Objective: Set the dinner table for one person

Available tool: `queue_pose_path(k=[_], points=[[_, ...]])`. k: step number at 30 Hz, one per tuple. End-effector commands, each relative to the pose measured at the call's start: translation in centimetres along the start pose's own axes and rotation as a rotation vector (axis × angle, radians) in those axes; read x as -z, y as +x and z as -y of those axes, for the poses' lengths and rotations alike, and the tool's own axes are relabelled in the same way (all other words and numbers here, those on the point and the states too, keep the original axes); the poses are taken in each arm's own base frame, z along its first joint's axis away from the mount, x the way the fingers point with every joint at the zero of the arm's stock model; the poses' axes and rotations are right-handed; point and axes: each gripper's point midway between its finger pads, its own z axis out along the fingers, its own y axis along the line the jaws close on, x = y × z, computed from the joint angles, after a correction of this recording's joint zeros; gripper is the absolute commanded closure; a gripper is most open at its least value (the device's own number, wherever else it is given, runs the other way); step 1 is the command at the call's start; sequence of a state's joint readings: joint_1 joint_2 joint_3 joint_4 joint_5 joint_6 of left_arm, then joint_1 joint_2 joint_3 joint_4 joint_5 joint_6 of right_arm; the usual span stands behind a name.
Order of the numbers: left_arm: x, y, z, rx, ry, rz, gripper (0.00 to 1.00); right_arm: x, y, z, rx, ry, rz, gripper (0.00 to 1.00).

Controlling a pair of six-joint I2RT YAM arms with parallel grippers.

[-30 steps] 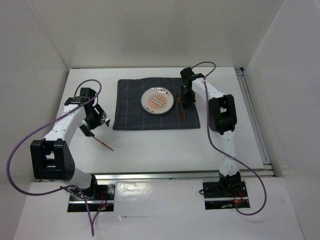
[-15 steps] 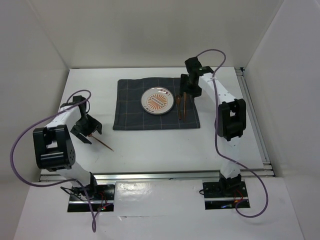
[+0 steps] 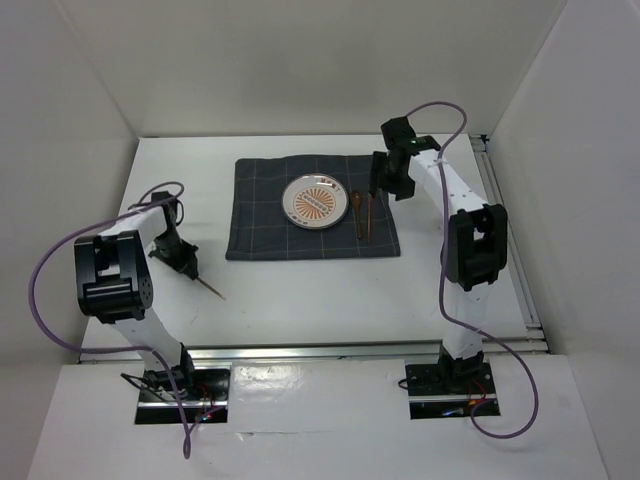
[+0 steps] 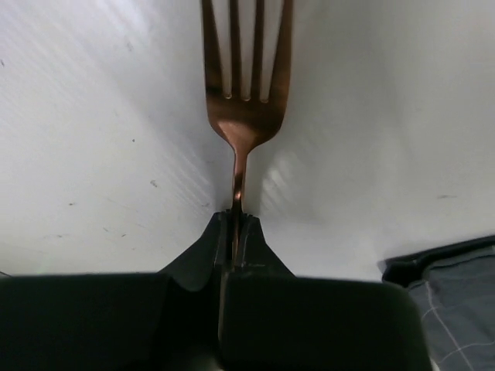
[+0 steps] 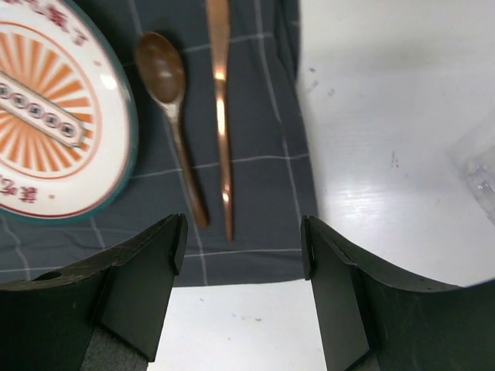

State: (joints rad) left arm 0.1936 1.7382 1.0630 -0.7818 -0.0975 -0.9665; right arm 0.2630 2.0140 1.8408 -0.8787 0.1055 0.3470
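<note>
Dinner table (image 3: 320, 305) is filling: right gripper (image 5: 241, 232), jaws apart, is leaving knife (image 5: 220, 116) and spoon (image 5: 163, 71) laid; left gripper (image 4: 234, 226) is clamping the fork (image 4: 246, 100).

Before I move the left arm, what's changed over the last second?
The left gripper swung down and closed on the handle of the fork; the fork barely shifted. The right gripper, open, drew back from the spoon and knife toward the far right. The plate, spoon, knife and checked mat stayed put.

Fork (image 4: 241, 116) tine tips cut off; handle hidden between jaws.
</note>
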Motion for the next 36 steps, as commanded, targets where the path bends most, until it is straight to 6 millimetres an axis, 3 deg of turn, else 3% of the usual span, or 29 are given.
queue_pose_path(k=[1, 3, 4, 5, 7, 8, 9, 10, 11, 16, 17, 18, 19, 20, 21, 22, 24, 28, 29, 30, 32, 33, 34, 36], points=[[2.6, -3.7, 2.9, -0.126, 0.074, 0.13, 1.0, 2.9, -1.7, 2.9, -0.066, 0.014, 0.066, 0.28], [4.4, -3.9, 5.0, -0.264, 0.085, 0.183, 1.0, 3.0, -1.6, 3.6, -0.102, -0.008, 0.056, 0.27], [6.8, -5.1, 7.0, -0.342, 0.111, 0.251, 1.0, 3.2, -1.9, 4.8, -0.135, 0.004, 0.063, 0.25], [7.6, -5.1, 8.1, -0.394, 0.102, 0.278, 1.0, 3.2, -2.0, 5.1, -0.145, -0.002, 0.06, 0.25], [8.3, -3.7, 10.3, -0.54, 0.07, 0.298, 1.0, 3.6, -2.5, 6.3, -0.194, 0.001, 0.072, 0.23], [10.0, -3.9, 12.5, -0.574, 0.116, 0.338, 1.0, 3.8, -2.8, 6.2, -0.194, -0.002, 0.08, 0.19], [10.5, -2.7, 14.0, -0.641, 0.131, 0.347, 1.0, 4.3, -3.0, 6.7, -0.217, -0.005, 0.082, 0.17], [9.6, -2.1, 15.3, -0.675, 0.132, 0.328, 1.0, 4.3, -3.0, 6.7, -0.218, -0.005, 0.082, 0.14], [10.8, -2.1, 17.0, -0.695, 0.162, 0.352, 1.0, 4.5, -3.1, 7.3, -0.228, 0.002, 0.083, 0.1], [9.4, 0.5, 22.5, -0.817, 0.156, 0.344, 1.0, 5.6, -3.6, 9.6, -0.292, 0.055, 0.101, 0.08], [10.2, 0.5, 23.9, -0.828, 0.183, 0.366, 1.0, 5.6, -3.7, 10.3, -0.312, 0.072, 0.107, 0.08], [8.7, 0.9, 24.4, -0.843, 0.16, 0.346, 1.0, 5.6, -3.8, 11.0, -0.326, 0.081, 0.109, 0.08], [8.4, 1.6, 25.1, -0.856, 0.176, 0.336, 1.0, 6.1, -4.2, 12.1, -0.36, 0.103, 0.128, 0.08], [8.0, 1.6, 25.2, -0.858, 0.167, 0.329, 1.0, 6.1, -4.2, 12.2, -0.36, 0.103, 0.128, 0.08], [8.3, 1.8, 26.1, -0.858, 0.198, 0.326, 1.0, 6.1, -4.3, 13.0, -0.386, 0.113, 0.132, 0.08], [7.1, 2.1, 26.1, -0.865, 0.182, 0.3, 1.0, 6.2, -4.4, 13.7, -0.395, 0.132, 0.137, 0.09], [6.7, 2.2, 26.5, -0.867, 0.196, 0.293, 1.0, 6.3, -4.6, 15.8, -0.436, 0.185, 0.154, 0.09], [4.9, 3.0, 27.1, -0.882, 0.191, 0.28, 1.0, 4.8, -3.6, 18.9, -0.492, 0.226, 0.104, 0.09], [5.0, 2.9, 27.0, -0.886, 0.17, 0.307, 0.71, 4.0, -3.8, 19.1, -0.47, 0.227, 0.102, 0.08], [4.7, 3.0, 26.8, -0.888, 0.162, 0.302, 0.52, 4.0, -4.4, 19.3, -0.465, 0.22, 0.112, 0.06], [4.3, 3.4, 26.6, -0.898, 0.145, 0.301, 0.29, 3.2, -5.2, 19.7, -0.447, 0.21, 0.108, 0.04], [4.9, 3.2, 26.4, -0.895, 0.145, 0.312, 0.13, 1.6, -4.3, 19.9, -0.438, 0.224, 0.05, 0.03], [5.3, 3.2, 26.2, -0.903, 0.15, 0.318, 0.11, 1.3, -5.0, 20.0, -0.417, 0.222, 0.057, 0.02], [6.0, 3.2, 25.8, -0.901, 0.155, 0.322, 0.11, -0.3, -4.1, 20.3, -0.38, 0.231, 0.014, 0.0]])
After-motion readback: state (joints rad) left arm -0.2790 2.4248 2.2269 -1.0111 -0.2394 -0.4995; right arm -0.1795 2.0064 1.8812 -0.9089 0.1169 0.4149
